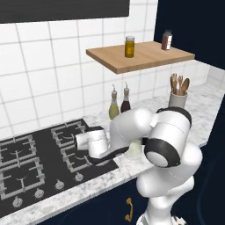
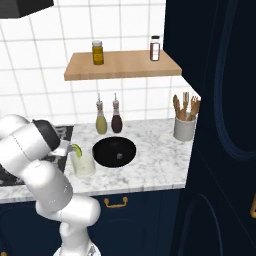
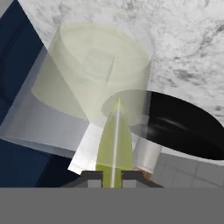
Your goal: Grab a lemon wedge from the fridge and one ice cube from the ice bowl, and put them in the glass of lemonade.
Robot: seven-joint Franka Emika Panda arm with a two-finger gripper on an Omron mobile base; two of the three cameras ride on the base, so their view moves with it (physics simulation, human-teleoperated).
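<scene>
We see the white arm with dark joints folded low over the marbled grey-white counter (image 2: 155,165), its big elbow joint bulging toward the base cameras and its forearm reaching out level so that the hand sits just above the short clear tumbler of pale yellow-green lemonade (image 2: 83,164). In the right base view the two-finger gripper (image 2: 71,148) is tucked behind the dark-banded wrist, right at the rim of the glass, with a small yellow-green lemon wedge (image 2: 76,148) showing at its tip. The hand view looks along the fingers: the two dark fingertips (image 3: 89,176) are drawn in tight on the wedge (image 3: 114,144), which stands between them with its pointed end aimed at the mouth of the tumbler (image 3: 103,65). Through the liquid we make out a pale square shape, apparently an ice cube (image 3: 99,64), though it is faint. The wide, shallow round black bowl (image 2: 114,151) lies on the counter just beside the glass, toward the grey utensil crock (image 2: 184,127) holding wooden spoons; a small pale piece rests in its middle. In the left base view the arm's own links hide most of the glass, leaving a pale green sliver (image 1: 134,150) at the edge of the black gas hob (image 1: 39,158).
</scene>
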